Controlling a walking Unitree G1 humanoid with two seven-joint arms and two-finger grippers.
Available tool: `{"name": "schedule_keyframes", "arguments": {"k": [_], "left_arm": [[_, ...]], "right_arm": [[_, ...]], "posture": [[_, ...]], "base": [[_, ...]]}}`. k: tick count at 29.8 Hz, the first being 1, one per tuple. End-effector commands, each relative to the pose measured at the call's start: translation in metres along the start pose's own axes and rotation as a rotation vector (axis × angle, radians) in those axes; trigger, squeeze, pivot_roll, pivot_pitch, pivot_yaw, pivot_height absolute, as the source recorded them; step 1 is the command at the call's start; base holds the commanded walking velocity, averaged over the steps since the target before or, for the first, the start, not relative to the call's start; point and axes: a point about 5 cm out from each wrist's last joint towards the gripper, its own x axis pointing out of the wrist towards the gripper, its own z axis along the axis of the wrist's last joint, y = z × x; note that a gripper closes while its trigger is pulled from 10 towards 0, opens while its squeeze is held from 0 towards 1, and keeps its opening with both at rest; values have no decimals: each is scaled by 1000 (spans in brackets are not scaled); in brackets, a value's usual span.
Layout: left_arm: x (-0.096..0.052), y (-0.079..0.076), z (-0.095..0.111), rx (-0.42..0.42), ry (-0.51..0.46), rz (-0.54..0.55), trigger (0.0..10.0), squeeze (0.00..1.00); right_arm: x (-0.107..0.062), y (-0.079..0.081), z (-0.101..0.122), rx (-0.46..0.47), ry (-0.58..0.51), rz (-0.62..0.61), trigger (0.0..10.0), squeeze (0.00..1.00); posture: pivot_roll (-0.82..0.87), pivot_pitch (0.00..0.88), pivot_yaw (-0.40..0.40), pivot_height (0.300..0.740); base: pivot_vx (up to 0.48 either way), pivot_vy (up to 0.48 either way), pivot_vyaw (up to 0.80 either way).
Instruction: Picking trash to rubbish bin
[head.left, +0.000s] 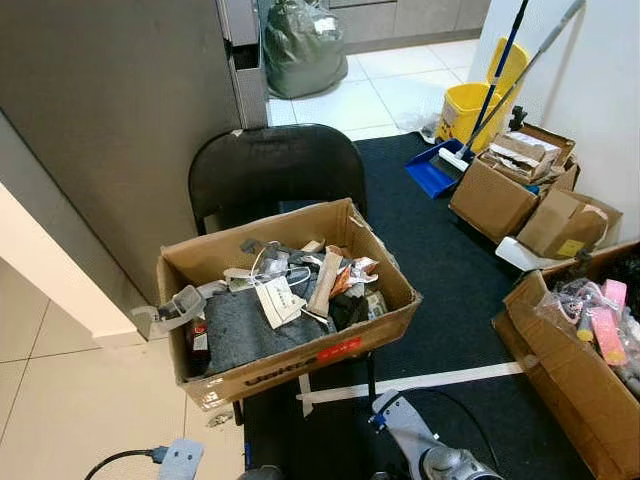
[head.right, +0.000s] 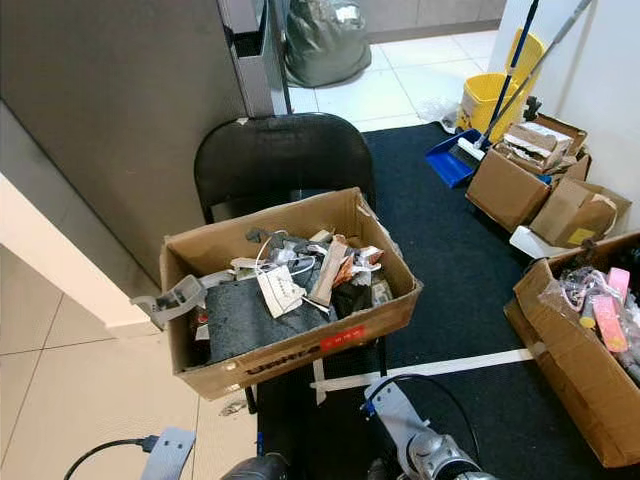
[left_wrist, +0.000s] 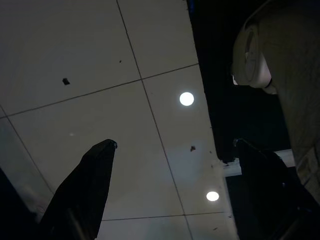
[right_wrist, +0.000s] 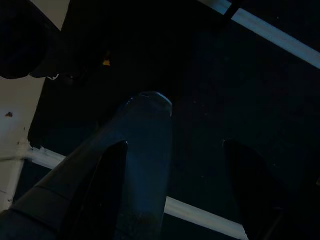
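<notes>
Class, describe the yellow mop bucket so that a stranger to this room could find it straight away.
Start at the black chair bearing the open cardboard box of trash, then look across the dark carpet to the white wall on the robot's right. There stands the yellow mop bucket, beside a blue dustpan. It is the only yellow plastic tub; its neighbours are brown cardboard boxes.

The right arm (head.right: 425, 450) is silver-grey metal, with a flat angular link ending in a rounded, ribbed joint housing. A thin black cable loops over it, fixed by a small blue connector near the link's upper end. The left arm (head.left: 181, 460) shows a pale grey-blue boxy piece with a black cable plugged into its side. Each wrist camera sees two long, black, tapering fingers (left_wrist: 85, 190) with blunt tips (right_wrist: 112, 195), set apart.
</notes>
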Motion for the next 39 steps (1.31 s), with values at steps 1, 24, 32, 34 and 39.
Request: {"name": "schedule_keyframes", "arguments": {"k": [1,24,32,34,39], "left_arm": [[-1,2,-6,-14,26,3,10000,0],[-1,1,-7,15,34,-4,10000,0],[-1,1,-7,8,33,-4,10000,0],[-1,1,-7,4,34,-3,10000,0],[-1,1,-8,-8,35,-2,10000,0]], "right_arm": [[2,10,-4,-15,26,28,10000,0],[3,13,-5,-88,42,36,10000,0],[2,12,-6,-87,40,35,10000,0],[2,12,-7,-87,42,34,10000,0],[2,11,-8,-87,46,34,10000,0]], "posture": [[-37,64,52,740],[-49,49,62,740],[-47,57,62,740],[-47,58,61,740],[-46,61,60,740]], "base": [[0,0,0],[0,0,0],[0,0,0],[0,0,0],[0,0,0]]}}
